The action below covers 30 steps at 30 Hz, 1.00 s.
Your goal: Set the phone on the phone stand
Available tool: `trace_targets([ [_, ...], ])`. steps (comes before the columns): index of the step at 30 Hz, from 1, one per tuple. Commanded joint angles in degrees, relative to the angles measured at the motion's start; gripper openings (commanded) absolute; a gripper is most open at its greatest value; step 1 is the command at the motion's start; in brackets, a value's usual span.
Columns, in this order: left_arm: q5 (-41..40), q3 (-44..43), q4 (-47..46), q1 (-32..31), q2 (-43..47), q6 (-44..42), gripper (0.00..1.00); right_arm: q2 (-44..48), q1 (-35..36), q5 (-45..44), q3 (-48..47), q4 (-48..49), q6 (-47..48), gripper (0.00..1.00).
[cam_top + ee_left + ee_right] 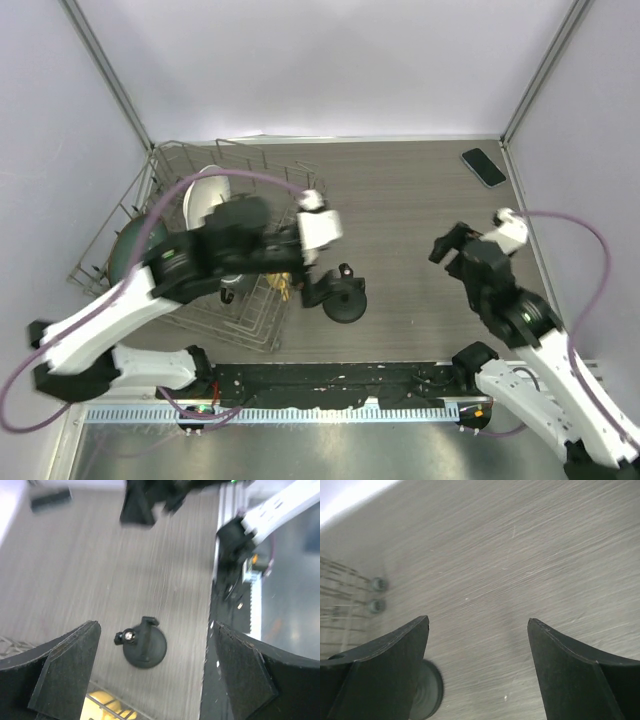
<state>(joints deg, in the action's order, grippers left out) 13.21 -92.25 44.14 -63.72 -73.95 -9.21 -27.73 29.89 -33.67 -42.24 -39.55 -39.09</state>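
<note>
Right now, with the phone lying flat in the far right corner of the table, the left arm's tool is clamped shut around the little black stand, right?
Not quite. The left wrist view shows the left tool open wide, with the phone stand standing free below it. The phone does lie flat in that far right corner.

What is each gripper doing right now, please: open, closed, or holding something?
Left gripper: open, empty, pointed at the phone stand.
Right gripper: open, empty.
</note>
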Motion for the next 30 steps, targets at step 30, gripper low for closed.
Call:
trace_targets([
  [30,-6.25,33.17,-18.21,0.18,31.24,4.38,1.0,-99.54,-41.38,21.0,-71.42,27.53,5.62,0.79],
])
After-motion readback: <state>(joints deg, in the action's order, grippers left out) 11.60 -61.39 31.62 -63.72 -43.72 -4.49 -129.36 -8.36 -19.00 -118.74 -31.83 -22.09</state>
